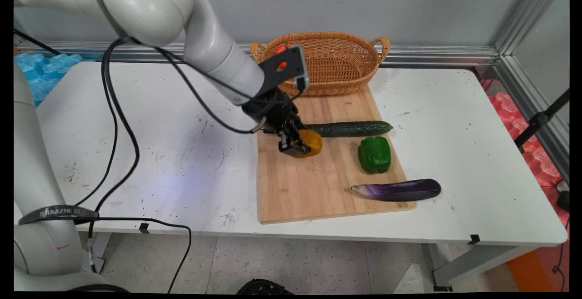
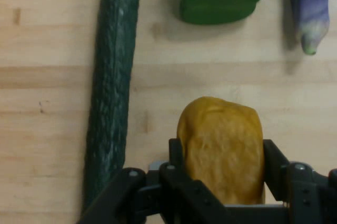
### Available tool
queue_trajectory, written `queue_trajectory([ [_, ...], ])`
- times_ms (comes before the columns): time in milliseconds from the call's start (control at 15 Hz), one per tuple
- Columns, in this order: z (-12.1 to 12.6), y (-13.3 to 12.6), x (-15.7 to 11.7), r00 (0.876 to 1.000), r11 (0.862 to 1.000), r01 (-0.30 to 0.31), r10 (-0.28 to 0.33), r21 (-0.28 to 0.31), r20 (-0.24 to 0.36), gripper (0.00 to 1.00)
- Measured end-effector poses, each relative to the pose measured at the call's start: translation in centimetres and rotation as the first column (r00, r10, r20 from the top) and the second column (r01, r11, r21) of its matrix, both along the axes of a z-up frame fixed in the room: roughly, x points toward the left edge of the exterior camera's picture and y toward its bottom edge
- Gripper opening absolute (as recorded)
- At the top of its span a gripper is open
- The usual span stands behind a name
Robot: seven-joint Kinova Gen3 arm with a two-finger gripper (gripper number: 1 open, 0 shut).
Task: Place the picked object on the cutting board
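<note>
Nearest the main camera is the front edge of the white table (image 1: 136,162), and on it the wooden cutting board (image 1: 309,185), which serves as landmark here.

Left part of the board: the black gripper (image 1: 298,147) comes down at a slant from the upper left, near the board's left edge and toward its far half. Its two fingers are closed against the sides of a yellow-orange potato (image 1: 313,142). Hand view confirms: the potato (image 2: 221,148) sits squarely between the fingers (image 2: 176,155), one pressed on each flank, its rounded end sticking out past the tips. Cannot tell whether the potato rests on the board or is lifted just off it.

Just beside the potato, toward the board's far side: a long dark green cucumber (image 1: 352,128) lying flat, running to the right along the board. Whether it touches the potato cannot be told in the main view; in the hand view the cucumber (image 2: 113,87) lies apart from it, with bare wood between.

Right part of the board: a green bell pepper (image 1: 374,154), apart from the cucumber.

Near-right corner of the board: a purple eggplant (image 1: 398,190), lying flat, its right end overhanging the board edge onto the table.

On the board's far end: a wicker basket (image 1: 336,62) with two handles, with something orange inside, partly hidden by the arm.
</note>
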State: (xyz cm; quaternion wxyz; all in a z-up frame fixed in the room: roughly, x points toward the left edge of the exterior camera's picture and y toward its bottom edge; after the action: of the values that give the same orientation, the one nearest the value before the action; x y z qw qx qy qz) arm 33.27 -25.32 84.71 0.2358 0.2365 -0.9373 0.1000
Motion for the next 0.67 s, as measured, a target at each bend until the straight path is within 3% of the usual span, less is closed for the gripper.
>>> queue_trajectory([
  [667, -4.8, 1.5, 0.3, 1.0, 0.999, 0.015, -0.015, -0.034, 0.002, 0.0],
])
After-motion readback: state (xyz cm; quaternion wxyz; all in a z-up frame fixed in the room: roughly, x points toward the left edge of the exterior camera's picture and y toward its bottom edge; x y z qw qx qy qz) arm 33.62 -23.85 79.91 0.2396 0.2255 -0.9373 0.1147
